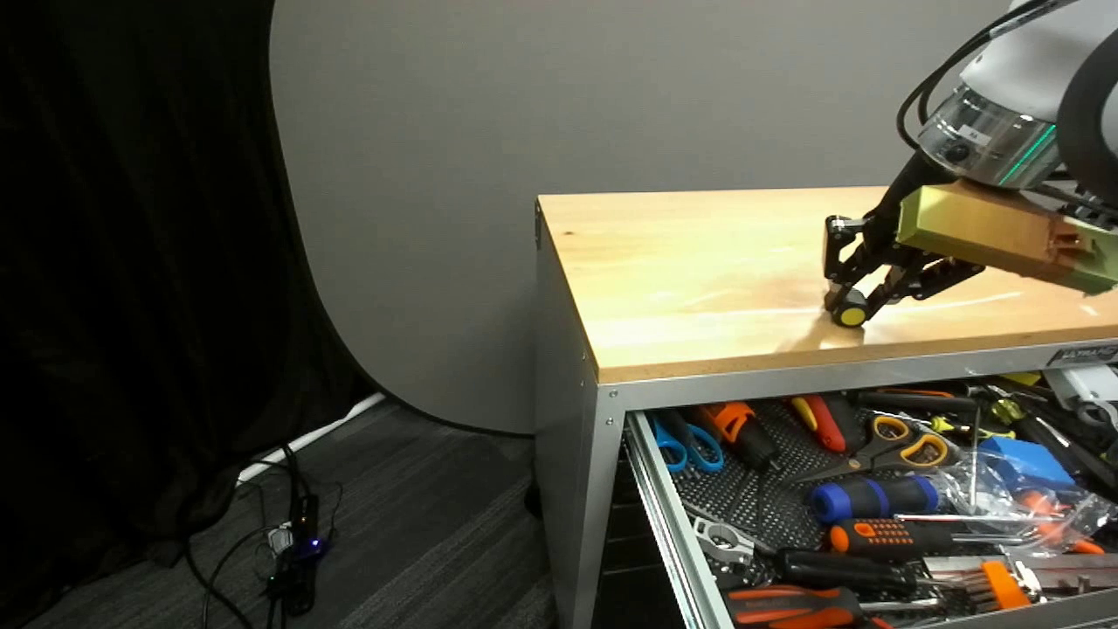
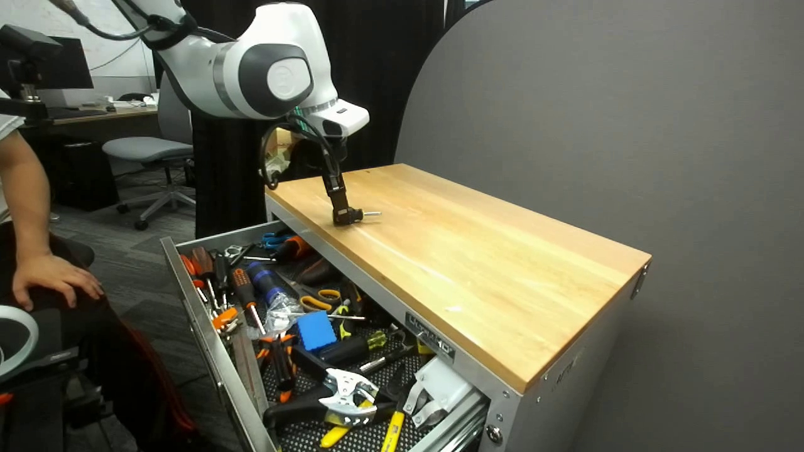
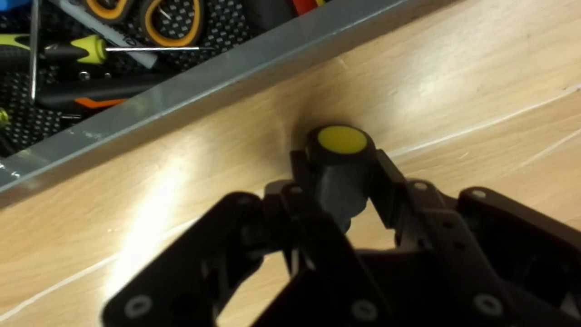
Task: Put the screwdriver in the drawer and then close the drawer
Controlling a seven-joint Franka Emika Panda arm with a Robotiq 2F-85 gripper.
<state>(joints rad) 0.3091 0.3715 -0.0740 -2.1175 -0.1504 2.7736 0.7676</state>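
Note:
The stubby screwdriver lies on its side at the wooden tabletop, near the front edge. Its yellow end cap and black handle show in the wrist view; its short metal shaft sticks out in an exterior view. My gripper points down with its fingers on both sides of the handle, and they appear to touch it. It also shows in the wrist view. I cannot tell whether the screwdriver rests on the wood or is just above it. The grey top drawer is pulled open below the tabletop's front edge.
The drawer holds many tools: scissors, a blue block, a large spring clamp and several screwdrivers. The tabletop overhangs the drawer's back part. A person's arm is near the drawer's front.

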